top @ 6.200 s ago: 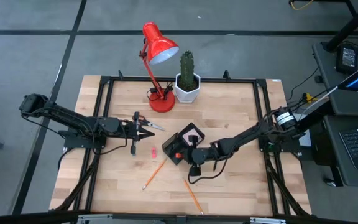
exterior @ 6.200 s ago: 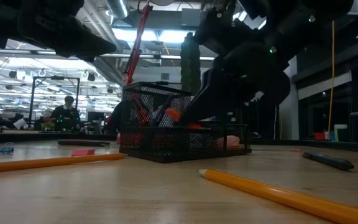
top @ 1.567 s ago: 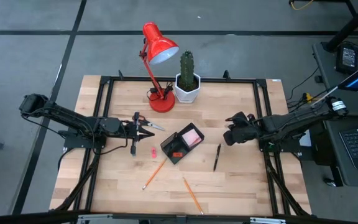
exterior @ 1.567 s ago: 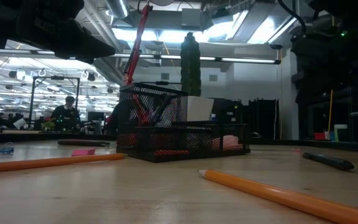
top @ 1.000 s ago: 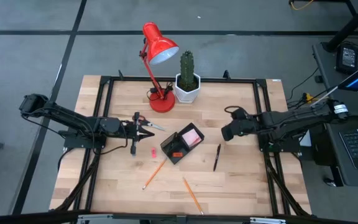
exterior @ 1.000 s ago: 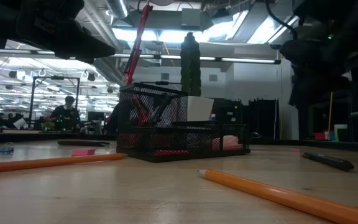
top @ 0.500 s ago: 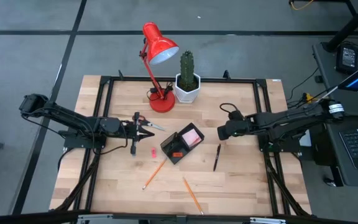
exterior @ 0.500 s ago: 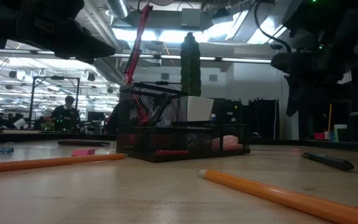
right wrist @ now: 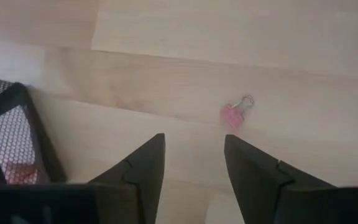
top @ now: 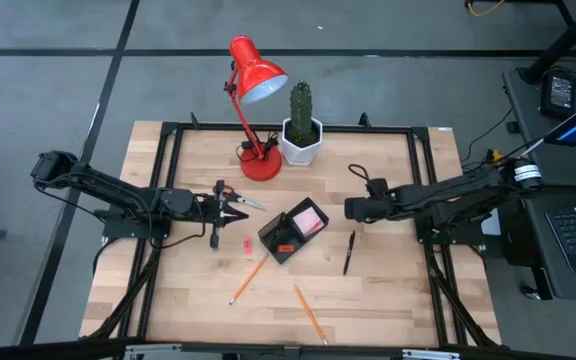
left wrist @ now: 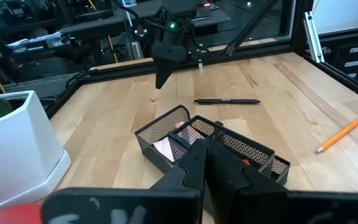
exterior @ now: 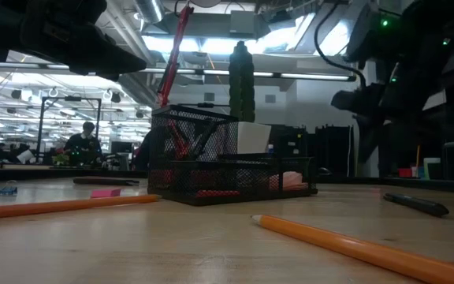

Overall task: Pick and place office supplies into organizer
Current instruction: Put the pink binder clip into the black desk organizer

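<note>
Right gripper [top: 348, 210] hangs just off the organizer's [top: 293, 230] 3 o'clock side, fingers [right wrist: 143, 168] part open and holding nothing. Its wrist cam shows a small pink binder clip [right wrist: 234, 114] on the bare counter [top: 388, 290] just ahead of the gap between the tips, with the organizer's mesh corner at the edge; the overhead can't make that clip out. Left gripper [top: 236, 208] sits at the organizer's 9 o'clock, fingers clenched together, with the red-handled scissors [top: 234, 199] right beside the tips; can't tell if it's touching them.

Near to far on the overhead: one pencil [top: 311, 314] at 6 o'clock, another pencil [top: 249, 279] at 7, the black pen [top: 348, 252] at 4, a small pink piece [top: 247, 243] at 9 just beside the organizer, then the organizer mid-counter with the pink pad [top: 309, 219] inside it. Low cam shows the near pencil and the mesh walls close up, plus a person [exterior: 83, 140] seated far back in the room.

Versus a second ago, the right arm has reached further in toward the organizer and its fingers have opened wider. Left arm hasn't budged.
</note>
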### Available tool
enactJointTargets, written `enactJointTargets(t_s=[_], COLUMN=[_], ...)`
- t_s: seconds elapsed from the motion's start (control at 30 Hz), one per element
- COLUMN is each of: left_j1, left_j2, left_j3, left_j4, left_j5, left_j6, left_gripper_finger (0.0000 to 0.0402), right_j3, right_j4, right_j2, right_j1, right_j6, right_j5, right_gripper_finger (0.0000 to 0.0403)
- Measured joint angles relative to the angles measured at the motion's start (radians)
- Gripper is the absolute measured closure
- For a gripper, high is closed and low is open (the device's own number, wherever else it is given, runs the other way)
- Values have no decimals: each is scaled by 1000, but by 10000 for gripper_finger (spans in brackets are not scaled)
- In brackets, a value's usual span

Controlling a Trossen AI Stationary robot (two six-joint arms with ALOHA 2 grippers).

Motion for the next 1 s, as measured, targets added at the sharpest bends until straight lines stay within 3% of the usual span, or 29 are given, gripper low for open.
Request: enactJointTargets(t_s=[0.33, 0.57, 0.73, 0.83, 1.0], left_j1=[0, 0, 0, 0, 0], left_j2=[0, 0, 0, 0, 0], left_j3=[0, 0, 0, 0, 0], left_j4=[0, -1, -1, -1, -10], left_j5=[0, 0, 0, 0, 0], left_j6=[1, 2, 2, 2, 2], left_gripper_finger=[396, 397, 397, 398, 396], right_j3=[13, 160, 279, 312, 307], right_j4=[7, -135, -287, -285, -289], right_j2=[56, 130, 217, 269, 336], right_j1=[0, 1, 2, 2, 2], right_j6=[127, 133, 154, 158, 240], right_j5=[-124, -143, -85, -10, 20], right_gripper_finger=[234, 234, 234, 234, 234])
